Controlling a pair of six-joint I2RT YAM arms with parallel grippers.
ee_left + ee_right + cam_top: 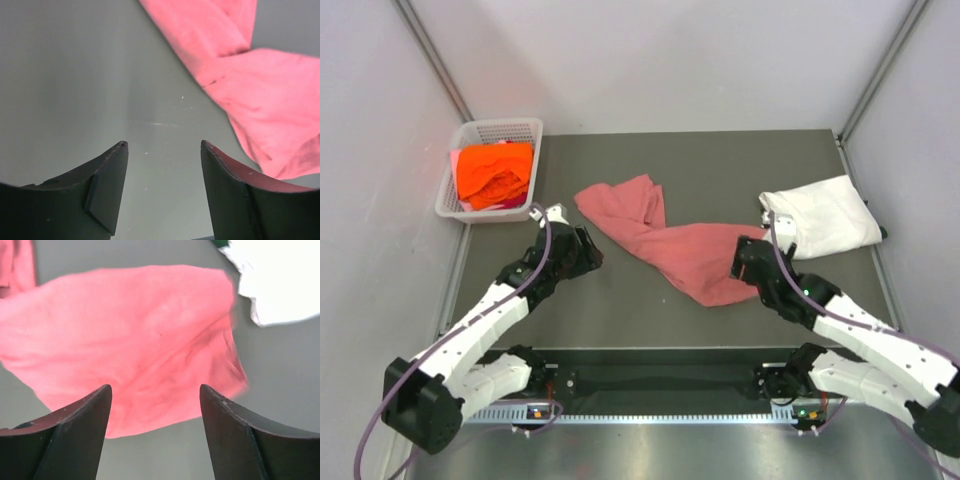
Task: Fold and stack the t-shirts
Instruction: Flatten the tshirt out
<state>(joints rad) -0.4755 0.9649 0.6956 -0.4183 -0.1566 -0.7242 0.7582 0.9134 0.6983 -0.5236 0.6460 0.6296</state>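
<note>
The left tool [164, 146] stands spread, its two dark fingers [107, 175] apart, with only bare counter [75, 75] between them; it pinches nothing. Just to its right and farther off lies the dusty pink-red t-shirt [670, 250], near this tool but not touching it in the wrist view. The right tool [156, 390] is spread too. It sits at the near right end of that same shirt, with pink cloth showing behind the gap and nothing clamped.

The pink-red t-shirt lies crumpled in a long band across the middle of the counter, running from far left to near right and narrowing to a twisted waist midway. The white t-shirt [825, 225] lies in a compact, roughly squared shape at the far right of the counter, just beyond the right tool and apart from the pink one. The bright orange t-shirt [495, 172] sits bunched in a white mesh basket [505, 127] at the far left corner.
</note>
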